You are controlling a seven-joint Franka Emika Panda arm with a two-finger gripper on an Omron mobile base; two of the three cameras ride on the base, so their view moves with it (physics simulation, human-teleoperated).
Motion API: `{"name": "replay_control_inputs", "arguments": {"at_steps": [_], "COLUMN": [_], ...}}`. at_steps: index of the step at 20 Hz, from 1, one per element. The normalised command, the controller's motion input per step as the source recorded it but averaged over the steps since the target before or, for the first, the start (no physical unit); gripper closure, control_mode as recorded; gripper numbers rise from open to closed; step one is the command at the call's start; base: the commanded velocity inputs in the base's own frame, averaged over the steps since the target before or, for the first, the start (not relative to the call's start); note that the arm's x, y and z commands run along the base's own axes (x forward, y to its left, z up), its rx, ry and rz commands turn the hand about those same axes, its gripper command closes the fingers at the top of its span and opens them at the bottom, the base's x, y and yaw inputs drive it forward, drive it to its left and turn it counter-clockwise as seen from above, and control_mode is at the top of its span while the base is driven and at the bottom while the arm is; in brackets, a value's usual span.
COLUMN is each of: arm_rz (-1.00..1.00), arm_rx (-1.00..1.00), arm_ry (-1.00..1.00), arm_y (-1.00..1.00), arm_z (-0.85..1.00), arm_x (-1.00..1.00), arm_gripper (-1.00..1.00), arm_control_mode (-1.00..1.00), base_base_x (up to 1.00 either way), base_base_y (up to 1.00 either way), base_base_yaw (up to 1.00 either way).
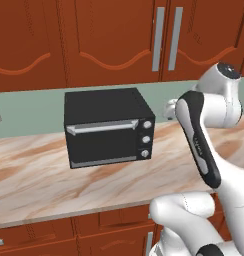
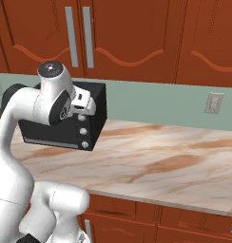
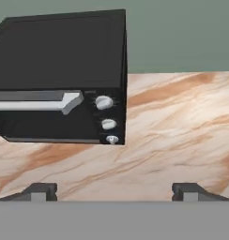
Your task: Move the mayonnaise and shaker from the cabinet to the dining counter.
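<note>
Across the top of the left base view, the cabinet (image 1: 109, 40) looks like red-brown wood with a smooth, faintly satin finish; its long bar handles (image 1: 166, 39) read as brushed silver metal. The toaster oven (image 1: 108, 127) at centre has a matt black casing, a pale metallic door handle and small shiny knobs. The countertop (image 1: 39, 175) below is polished beige marble with brown veins. The wall (image 2: 156, 102) behind is flat, matt grey-green.
</note>
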Motion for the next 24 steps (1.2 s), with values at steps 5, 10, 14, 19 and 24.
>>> {"name": "replay_control_inputs", "arguments": {"at_steps": [5, 10, 14, 19, 24], "arm_rz": [0.00, -0.01, -0.01, -0.02, -0.02], "arm_rx": [0.00, 0.00, 0.00, 0.00, 0.00], "arm_ry": [-0.52, -0.49, -0.49, -0.47, -0.37], "arm_y": [0.00, 0.00, 0.00, 0.00, 0.00], "arm_z": [0.53, 0.56, 0.54, 0.54, 0.51], "arm_x": [-0.37, -0.17, -0.07, 0.00, 0.00], "arm_gripper": [-1.00, -1.00, -1.00, -1.00, -1.00], "arm_control_mode": [-1.00, -1.00, -1.00, -1.00, -1.00], "base_base_x": [0.00, 0.00, 0.00, 0.00, 0.00], "base_base_y": [0.00, 0.00, 0.00, 0.00, 0.00], "base_base_yaw": [0.00, 0.00, 0.00, 0.00, 0.00]}}
